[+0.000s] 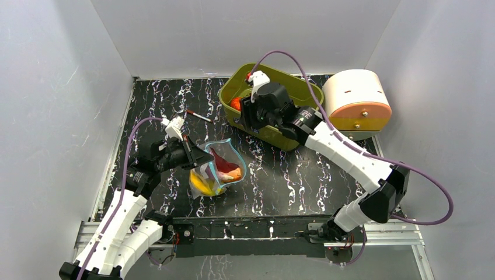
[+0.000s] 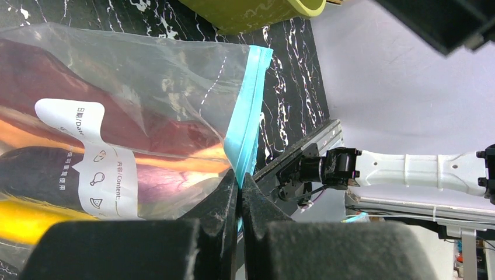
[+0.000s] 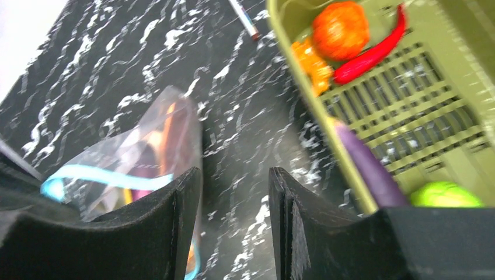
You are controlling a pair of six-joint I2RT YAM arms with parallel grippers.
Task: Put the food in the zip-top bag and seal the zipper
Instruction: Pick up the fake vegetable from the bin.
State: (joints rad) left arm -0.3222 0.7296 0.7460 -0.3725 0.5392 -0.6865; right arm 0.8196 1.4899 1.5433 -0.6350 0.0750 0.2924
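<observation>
Here the left gripper (image 2: 239,182) is clenched, its two black fingers pinched flat on the zipper (image 2: 248,111) at one end of the mouth. The right gripper (image 3: 236,175) stands partly parted with nothing between its pads. It hangs over the near rim of the olive-green tub (image 3: 420,111), at the far side of the black marbled table (image 1: 303,175).

The zip-top bag (image 1: 225,166) lies left of centre on the table, just beside the left gripper and close to the tub. Its body slumps on the surface while the pinched edge is lifted. From above, its mouth gapes in a loop that seems to face up and toward the far right, though we cannot be sure of the tilt. Its long axis runs from the near left to the far right. In the left wrist view the teal strip climbs steeply from the fingers toward the upper right.

The pouch is clear, creased and shiny, and bears a white printed label (image 2: 87,146). Through it we see a dark red piece (image 2: 157,131), a dark purple piece (image 2: 35,169) and a yellow piece (image 2: 29,221) at the bottom.

In the tub lie a long purple eggplant (image 3: 368,169) against the near wall, a red chili (image 3: 373,49), a red-orange tomato (image 3: 340,29), a green fruit (image 3: 446,195) and a small orange piece (image 3: 312,64). A thin red-tipped stick (image 1: 197,115) rests on the table beyond the bag.
</observation>
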